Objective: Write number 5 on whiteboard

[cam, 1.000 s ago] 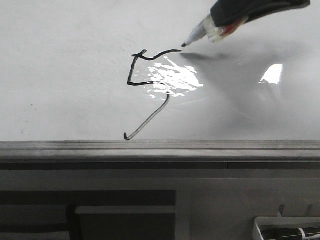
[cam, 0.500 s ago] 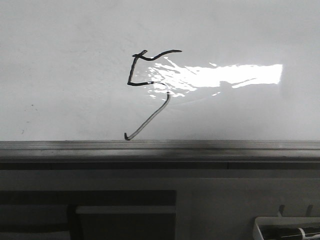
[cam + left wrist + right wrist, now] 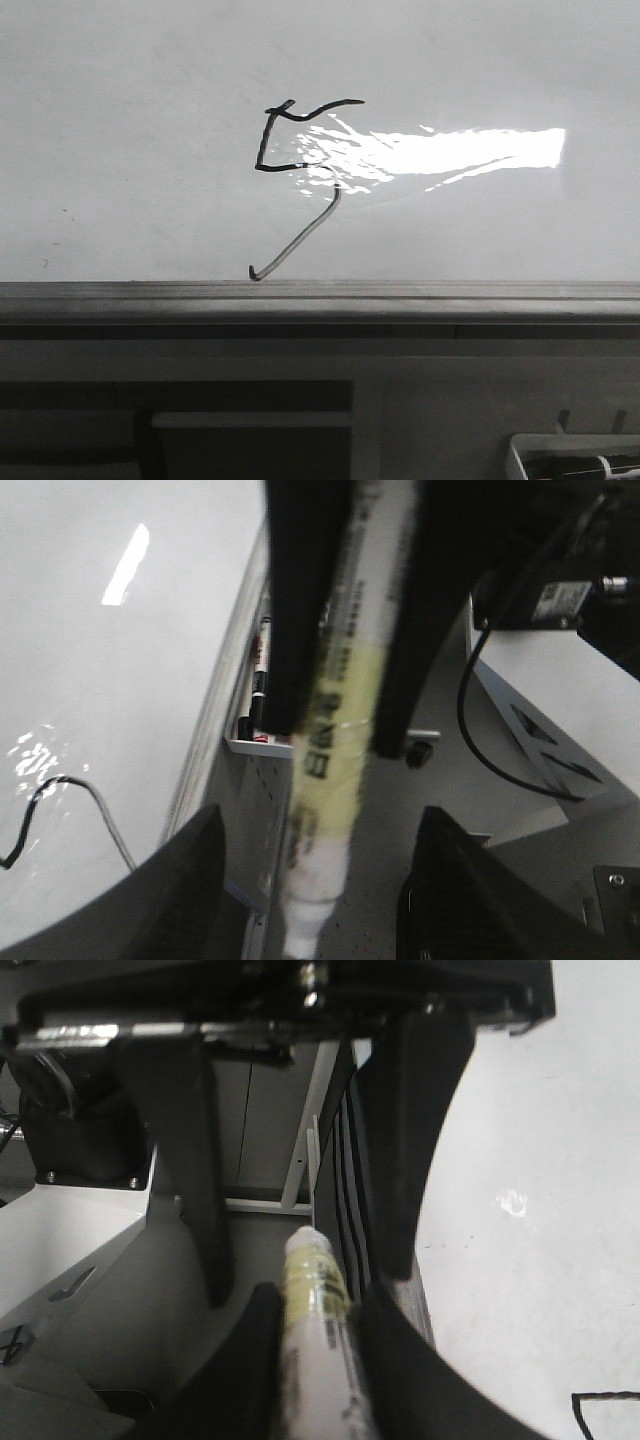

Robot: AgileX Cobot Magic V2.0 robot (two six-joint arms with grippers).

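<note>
The number 5 (image 3: 290,165), a thin black shaky line with a long grey hooked tail, is on the whiteboard (image 3: 130,150) beside a bright glare patch. No gripper shows in the front view. My right gripper (image 3: 320,1295) is shut on a white marker with a yellowish label (image 3: 312,1340), off the board's edge. My left gripper (image 3: 322,812) is open, its jaws wide apart on either side of the marker (image 3: 335,730) without touching it. The right gripper's fingers (image 3: 300,610) show gripping the marker. Part of the drawn line shows in the left wrist view (image 3: 60,790) and the right wrist view (image 3: 600,1400).
The board's grey metal frame edge (image 3: 320,295) runs along its near side, with grey cabinet fronts (image 3: 450,400) below. A white tray (image 3: 570,455) with markers sits at the lower right; it also shows in the left wrist view (image 3: 255,742). A black cable (image 3: 480,740) hangs beside the cabinet.
The right gripper with the marker has moved away from the board and out of the front view. The glare patch now stretches wider to the right. The 5 is unchanged.
</note>
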